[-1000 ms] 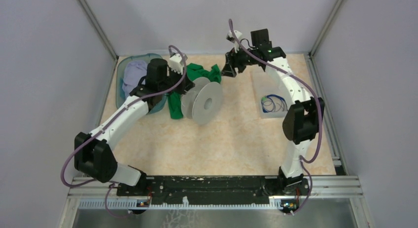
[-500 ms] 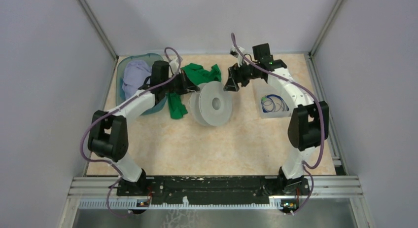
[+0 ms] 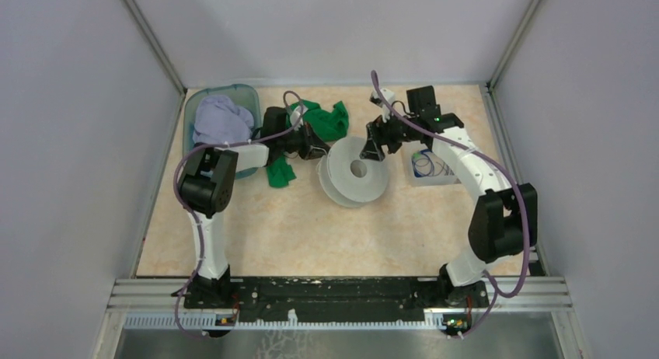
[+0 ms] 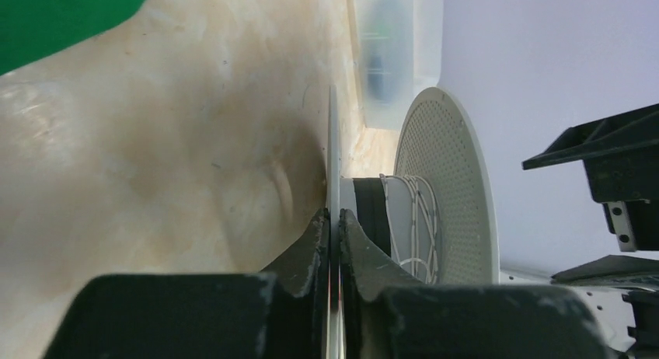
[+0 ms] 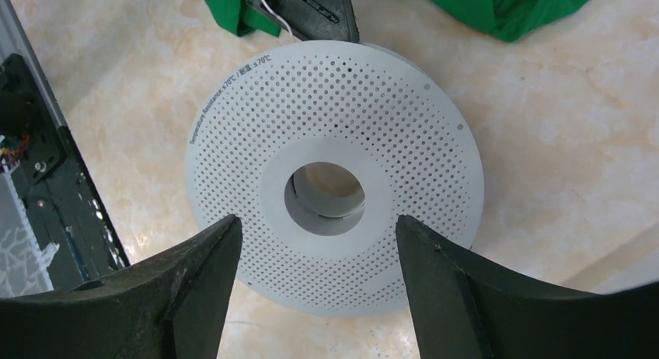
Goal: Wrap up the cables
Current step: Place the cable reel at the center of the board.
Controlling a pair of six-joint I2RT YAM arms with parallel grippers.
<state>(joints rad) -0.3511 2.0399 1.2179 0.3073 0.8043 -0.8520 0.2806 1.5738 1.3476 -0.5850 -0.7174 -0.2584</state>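
Observation:
A pale-grey perforated spool point(image 3: 356, 175) lies mid-table. My left gripper point(image 3: 314, 150) is shut on the edge of its lower flange point(image 4: 332, 180), fingers pinching the thin disc. A hair-thin whitish cable point(image 4: 415, 217) crosses the spool's core in a few loose turns. My right gripper point(image 5: 315, 225) hangs open just above the spool's upper face point(image 5: 404, 141), its fingertips point(image 5: 227, 236) apart and touching nothing. The dark blue cable point(image 3: 432, 165) with a green bit lies coiled in a clear tray point(image 3: 443, 180) to the right.
Green cloth point(image 3: 325, 116) lies behind the spool, and another piece point(image 3: 278, 172) by the left arm. A teal bin point(image 3: 190, 114) holding lavender cloth point(image 3: 220, 120) stands at the back left. Metal frame rails border the table.
The left arm has folded back and dragged the spool rightward and nearer, tipping it flatter. The right gripper has opened wider and come over the spool.

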